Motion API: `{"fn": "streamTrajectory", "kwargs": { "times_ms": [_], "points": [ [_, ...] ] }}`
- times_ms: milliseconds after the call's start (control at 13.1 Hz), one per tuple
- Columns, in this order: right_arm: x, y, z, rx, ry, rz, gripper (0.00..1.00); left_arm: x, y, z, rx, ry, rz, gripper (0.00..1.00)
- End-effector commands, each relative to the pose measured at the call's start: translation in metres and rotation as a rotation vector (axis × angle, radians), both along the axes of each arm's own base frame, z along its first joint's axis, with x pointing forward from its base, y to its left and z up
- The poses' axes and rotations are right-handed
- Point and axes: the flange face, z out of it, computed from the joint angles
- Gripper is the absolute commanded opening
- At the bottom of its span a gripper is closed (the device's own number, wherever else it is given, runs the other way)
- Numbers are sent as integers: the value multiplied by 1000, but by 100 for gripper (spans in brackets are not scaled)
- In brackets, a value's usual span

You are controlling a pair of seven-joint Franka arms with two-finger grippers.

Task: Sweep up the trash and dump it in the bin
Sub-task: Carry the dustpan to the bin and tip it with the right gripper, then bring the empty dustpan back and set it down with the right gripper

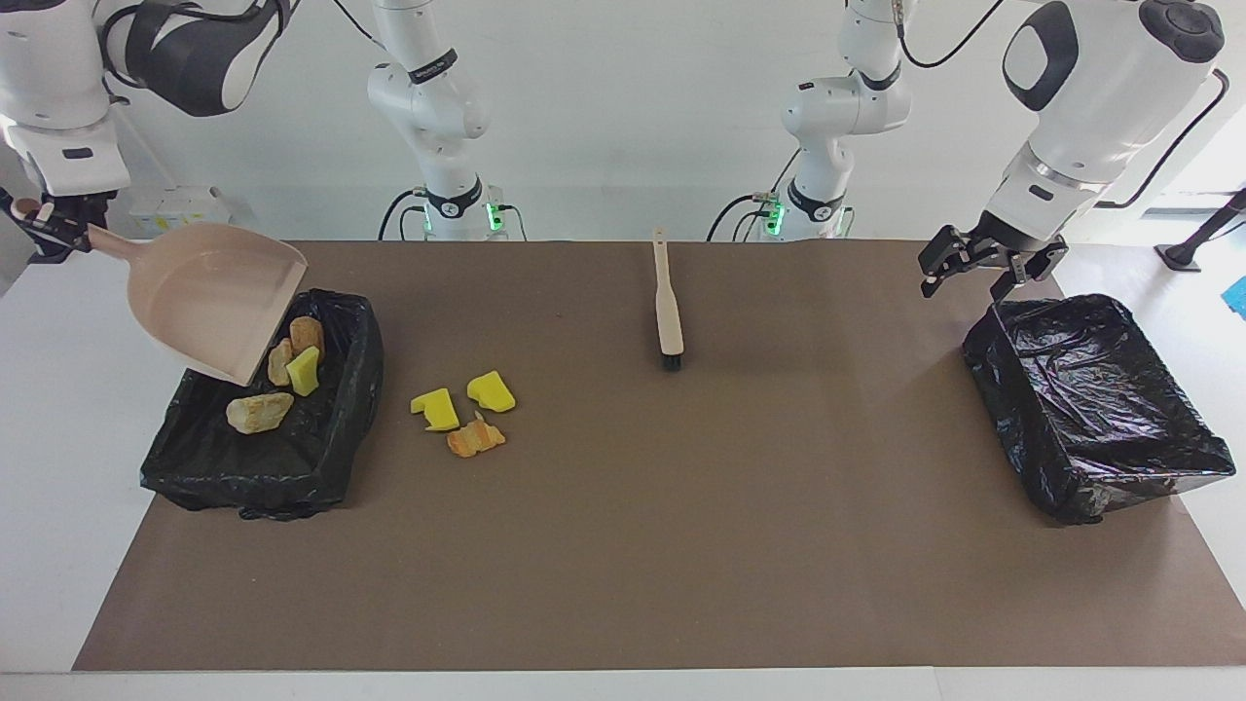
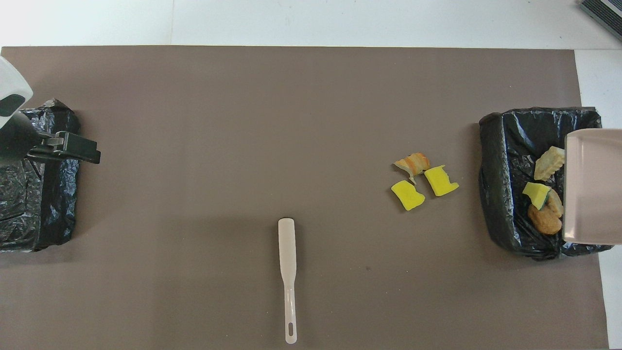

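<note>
**Fig. Dumping stage, read from the right arm's end of the table to the left arm's end.**

(a) My right gripper (image 1: 54, 234) is clenched on the handle of the beige dustpan (image 1: 219, 297), which I hold tipped lip-down over the black-lined bin (image 1: 321, 467) at that end.

(b) Four pieces of trash are in this bin: a tan lump (image 1: 259, 412) on the liner, and a yellow wedge (image 1: 304, 371) with two bread-like lumps (image 1: 307, 336) right at the pan's lip.

(c) Three pieces remain on the brown mat (image 1: 623, 584) just beside the bin, toward the middle: two yellow foam wedges (image 1: 437, 410) and an orange striped lump (image 1: 476, 438), close together.

I judge all of them light, soft and springy. They should roll or skid under bristles, not crush, and are better pushed into the pan than pinched.

(d) The brush (image 1: 668, 312) lies untouched mid-table, nearer the robots than the loose trash, bristles pointing away from the robots. I would take it by its slim handle.

(e) My left gripper (image 1: 966, 282) waits with fingers spread, grasping nothing, over the inner edge of the second lined bin (image 1: 1100, 409), in which no trash shows.

(f) Markings: a band on one arm carries small lettering that I cannot read. The pan, brush and liners show no labels.
</note>
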Motion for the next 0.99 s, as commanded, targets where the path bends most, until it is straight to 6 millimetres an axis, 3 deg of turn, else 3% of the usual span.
{"fn": "streamTrajectory", "kwargs": {
  "times_ms": [0, 305, 533, 686, 914],
  "points": [
    [6, 59, -9, 47, -74, -274, 0, -2, 7, 17, 20, 2, -2, 100],
    [21, 171, -24, 102, -231, -671, 0, -3, 15, 13, 25, -7, 6, 100],
    [37, 285, -66, 138, -290, -970, 0, -2, 15, 16, 24, -14, 14, 100],
    [48, 344, -103, 158, -290, -1135, 0, -4, 16, 18, 26, -6, 15, 100],
    [83, 423, -123, 241, -310, -1331, 0, -3, 19, 22, 75, -20, -15, 100]
  ]
}}
